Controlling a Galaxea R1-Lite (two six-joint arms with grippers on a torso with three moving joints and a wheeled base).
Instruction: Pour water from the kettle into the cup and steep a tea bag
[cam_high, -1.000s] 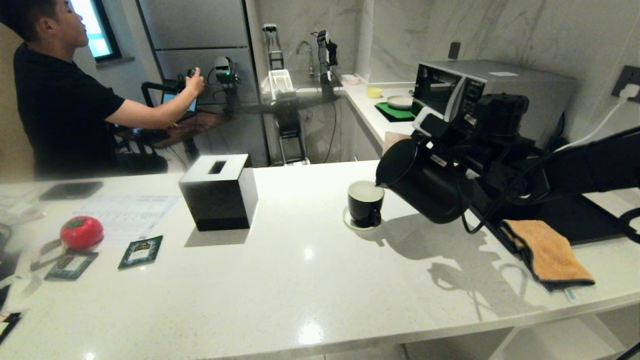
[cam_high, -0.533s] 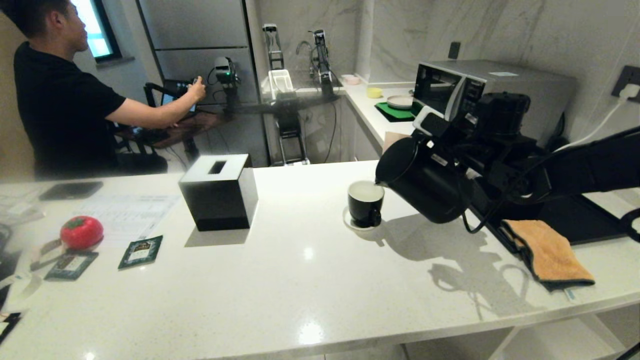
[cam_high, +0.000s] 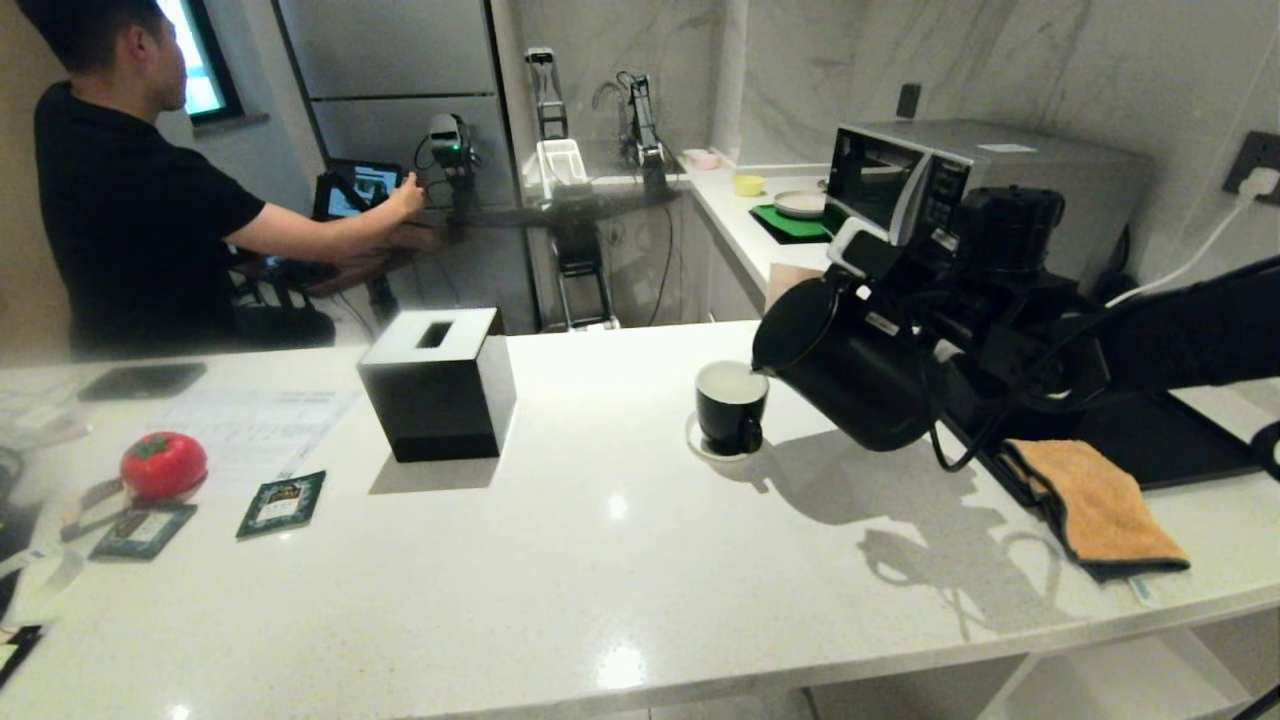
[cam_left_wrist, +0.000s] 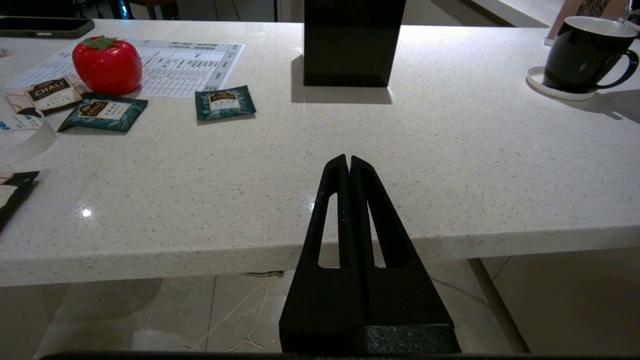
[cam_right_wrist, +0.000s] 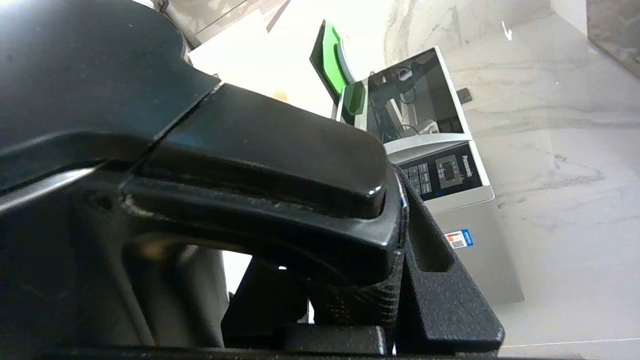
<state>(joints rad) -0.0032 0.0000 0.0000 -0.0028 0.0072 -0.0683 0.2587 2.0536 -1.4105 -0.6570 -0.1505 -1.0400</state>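
Observation:
The black kettle (cam_high: 845, 375) hangs tilted above the counter, its spout over the right rim of the cup (cam_high: 731, 405). The cup is a small black mug, white inside, standing on a white saucer (cam_high: 698, 444). My right gripper (cam_high: 925, 315) is shut on the kettle's handle (cam_right_wrist: 280, 165), one finger on either side of it (cam_right_wrist: 345, 250). A thin stream of water can be made out. My left gripper (cam_left_wrist: 349, 159) is shut and empty, parked off the counter's front edge. The cup (cam_left_wrist: 580, 60) is far to its right. Green tea bag packets (cam_high: 282, 503) (cam_left_wrist: 224, 102) lie at the counter's left.
A black cube tissue box (cam_high: 438, 385) stands left of the cup. A red tomato-shaped thing (cam_high: 163, 464) and papers lie far left. At the right are an orange cloth (cam_high: 1095, 500), a black tray (cam_high: 1170, 445) and a microwave (cam_high: 960, 170). A person (cam_high: 130, 200) sits behind the counter.
The kettle stays tilted over the cup and has hardly moved. The person's hand at the back has reached further right. My left arm has kept still.

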